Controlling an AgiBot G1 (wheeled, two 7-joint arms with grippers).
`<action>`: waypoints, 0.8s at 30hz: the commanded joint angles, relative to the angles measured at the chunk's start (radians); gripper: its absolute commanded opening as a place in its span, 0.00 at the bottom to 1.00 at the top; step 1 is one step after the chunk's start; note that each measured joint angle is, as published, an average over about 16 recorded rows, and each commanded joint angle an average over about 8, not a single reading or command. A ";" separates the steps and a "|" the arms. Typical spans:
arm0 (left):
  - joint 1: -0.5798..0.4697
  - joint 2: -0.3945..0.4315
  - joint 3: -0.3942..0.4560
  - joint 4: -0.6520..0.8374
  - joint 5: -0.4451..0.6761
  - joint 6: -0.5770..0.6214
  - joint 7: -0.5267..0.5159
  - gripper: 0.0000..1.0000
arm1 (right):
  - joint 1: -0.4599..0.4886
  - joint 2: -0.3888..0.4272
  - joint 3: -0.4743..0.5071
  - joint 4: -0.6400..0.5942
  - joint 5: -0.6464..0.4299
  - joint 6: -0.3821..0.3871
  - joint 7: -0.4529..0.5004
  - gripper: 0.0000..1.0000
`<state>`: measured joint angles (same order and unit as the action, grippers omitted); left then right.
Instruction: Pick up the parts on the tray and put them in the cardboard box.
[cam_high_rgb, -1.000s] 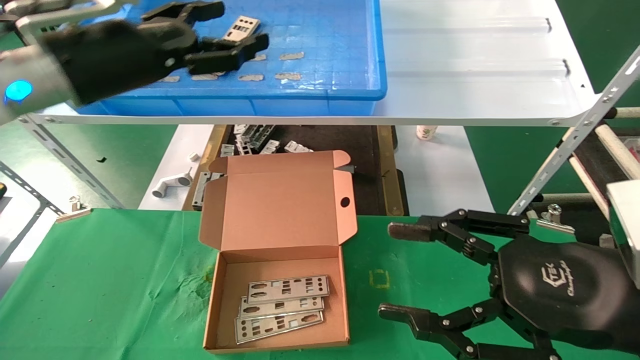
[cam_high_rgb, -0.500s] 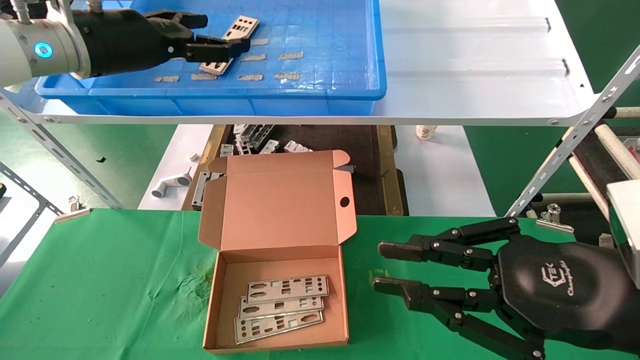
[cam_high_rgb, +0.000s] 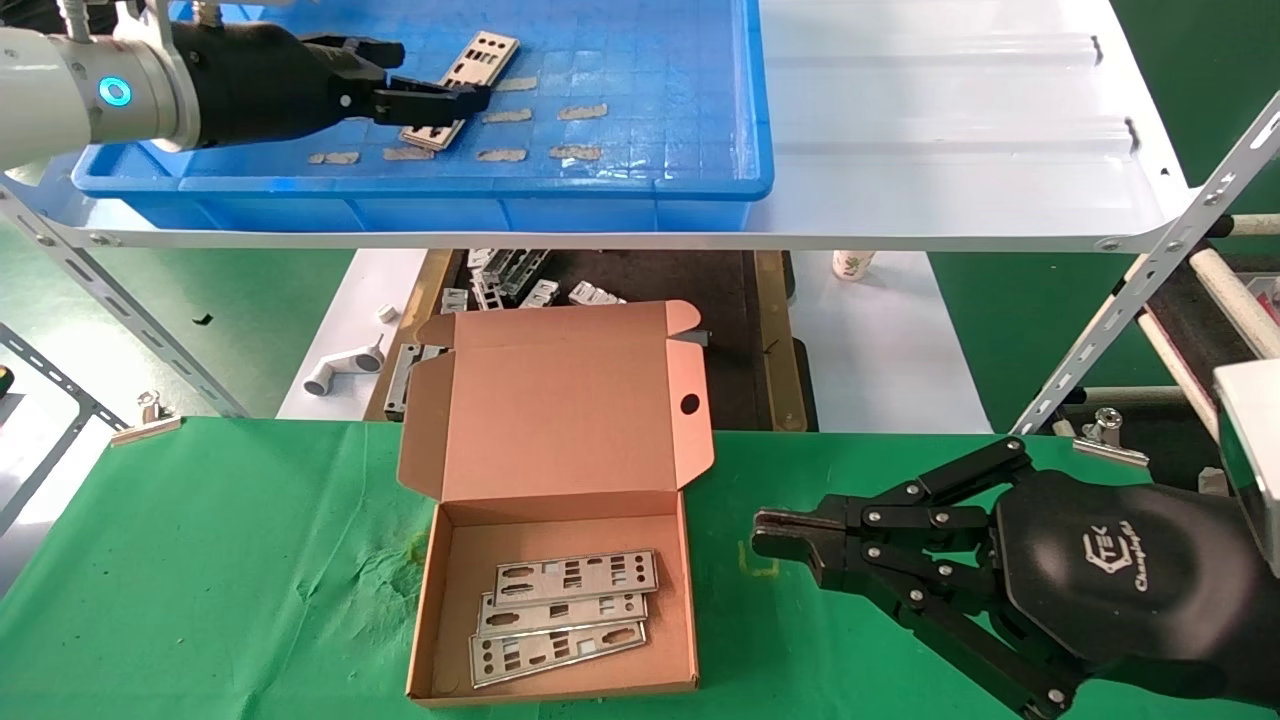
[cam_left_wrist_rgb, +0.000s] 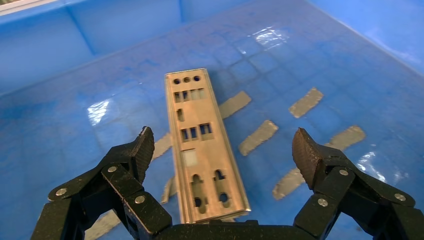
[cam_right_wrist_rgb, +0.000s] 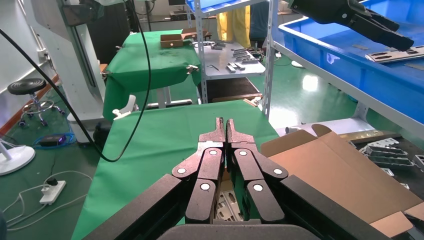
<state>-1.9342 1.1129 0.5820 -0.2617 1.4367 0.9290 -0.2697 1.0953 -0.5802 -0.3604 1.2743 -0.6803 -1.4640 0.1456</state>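
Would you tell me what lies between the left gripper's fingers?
In the left wrist view, the left gripper is open, with one part lying flat on the tray between its fingers.

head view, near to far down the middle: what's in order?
Stacked parts in the cardboard box → its open lid → grey brackets on the lower surface → blue tray on the white shelf, where the open left gripper straddles the last part.
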 joint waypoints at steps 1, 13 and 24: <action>-0.009 0.007 0.000 0.024 0.001 -0.007 0.012 0.94 | 0.000 0.000 0.000 0.000 0.000 0.000 0.000 0.00; -0.029 0.047 -0.008 0.128 -0.011 -0.018 0.063 0.45 | 0.000 0.000 0.000 0.000 0.000 0.000 0.000 0.00; -0.034 0.076 -0.021 0.181 -0.028 -0.046 0.102 0.00 | 0.000 0.000 0.000 0.000 0.000 0.000 0.000 0.00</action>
<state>-1.9691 1.1875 0.5619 -0.0820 1.4106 0.8825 -0.1686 1.0954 -0.5801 -0.3608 1.2743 -0.6801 -1.4638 0.1455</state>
